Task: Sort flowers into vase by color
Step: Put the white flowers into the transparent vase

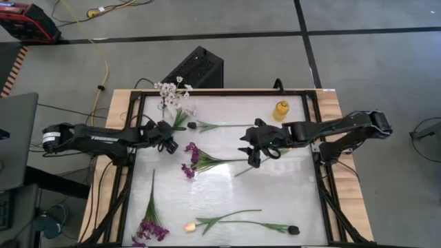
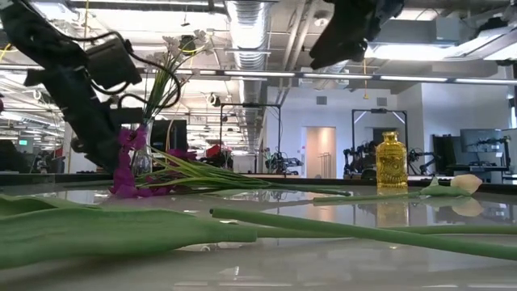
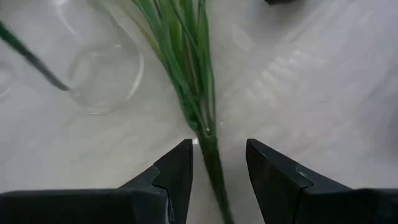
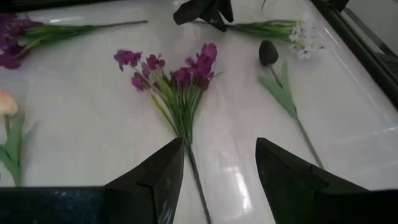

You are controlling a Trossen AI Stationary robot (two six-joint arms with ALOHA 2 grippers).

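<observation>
The left gripper [image 3: 217,171] is spread around a green stem [image 3: 208,140]. The right gripper [image 4: 219,171] is spread above one of two purple flowers [image 4: 177,81], at 9 o'clock from the yellow bottle [image 1: 280,109].

Around your table you see grey concrete floor [image 1: 207,24] crossed by a yellow cable [image 1: 105,65], and beyond, ceiling ducts [image 2: 250,32] under bright strip lights [image 2: 436,78].

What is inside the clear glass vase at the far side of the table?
The glass vase holds a sprig of white flowers, its stem standing in the vase. The left gripper is beside it. Whether there is water inside cannot be seen.
</observation>
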